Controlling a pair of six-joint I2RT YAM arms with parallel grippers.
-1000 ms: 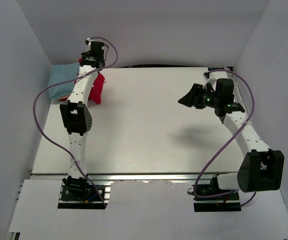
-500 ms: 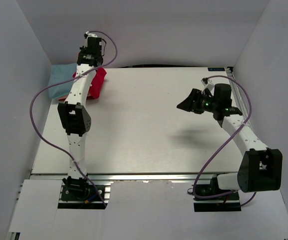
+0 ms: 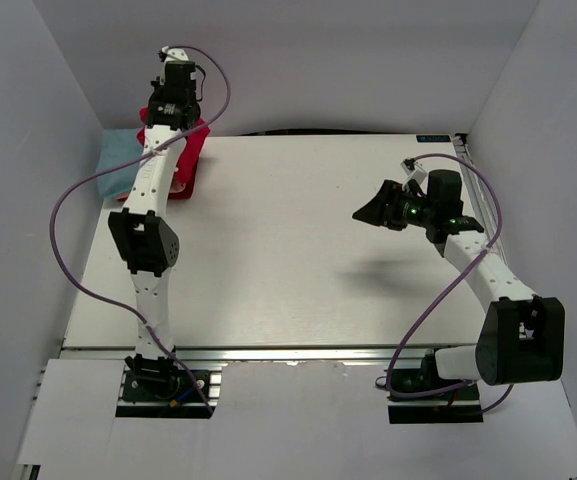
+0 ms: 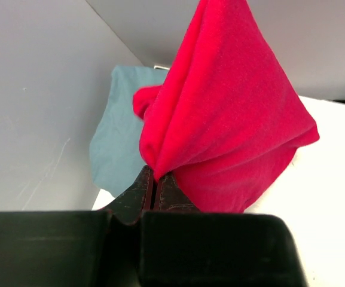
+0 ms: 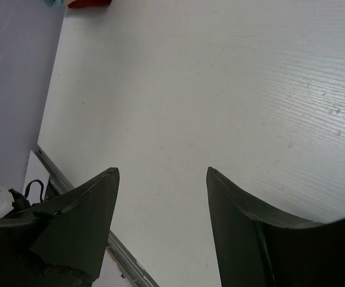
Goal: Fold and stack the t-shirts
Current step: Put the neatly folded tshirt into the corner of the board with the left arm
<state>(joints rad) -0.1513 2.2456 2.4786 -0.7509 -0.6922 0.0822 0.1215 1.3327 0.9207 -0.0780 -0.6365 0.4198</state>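
My left gripper [image 4: 156, 178] is shut on the bright red t-shirt [image 4: 226, 113], which hangs bunched from the jaws at the table's far left corner [image 3: 190, 160]. Behind it lies a light blue folded t-shirt [image 4: 119, 134], partly hidden, also seen from above [image 3: 118, 160]. My right gripper [image 5: 162, 172] is open and empty, raised above the right side of the table [image 3: 373, 210]. The salmon-pink t-shirt is barely in view.
The white table [image 3: 288, 260] is enclosed by grey walls on the left, back and right. A bit of red cloth [image 5: 88, 3] shows at the top edge of the right wrist view. A metal rail [image 3: 298, 352] runs along the near edge.
My left gripper has lifted the red t-shirt higher. My right gripper has shifted slightly toward the near edge.
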